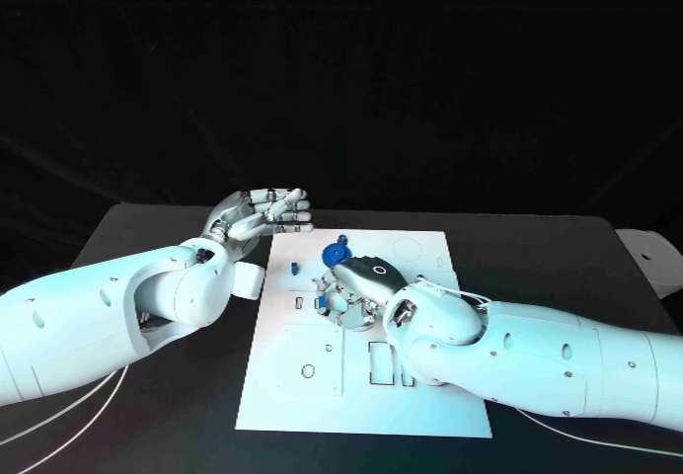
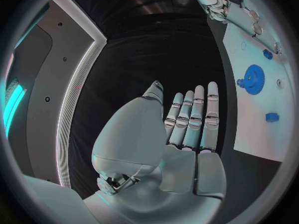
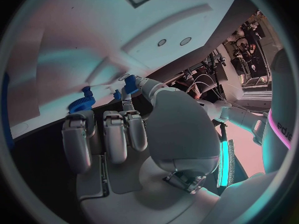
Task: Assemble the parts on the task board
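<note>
- On the black table [image 1: 171,232], the white task board [image 1: 356,385] is laid lengthwise away from the robot, approx. centred.
- L hand [image 1: 264,212] is held off the board's far left corner, over bare table; in the left wrist view its fingers [image 2: 193,119] are seen straight and side by side w/ nothing in the palm.
- R hand [image 1: 356,281] is held above the upper-mid board, palm down, forearm crossing the board's right half.
- R fingers [image 3: 115,134] are curled downward over the board; a small blue part [image 3: 129,84] is seen at the fingertips, but whether it is pinched can't be told.
- A blue gear [image 1: 336,252] is seen just beyond the R hand; a small blue peg [image 1: 290,267] lies left of it, apart from both hands.
</note>
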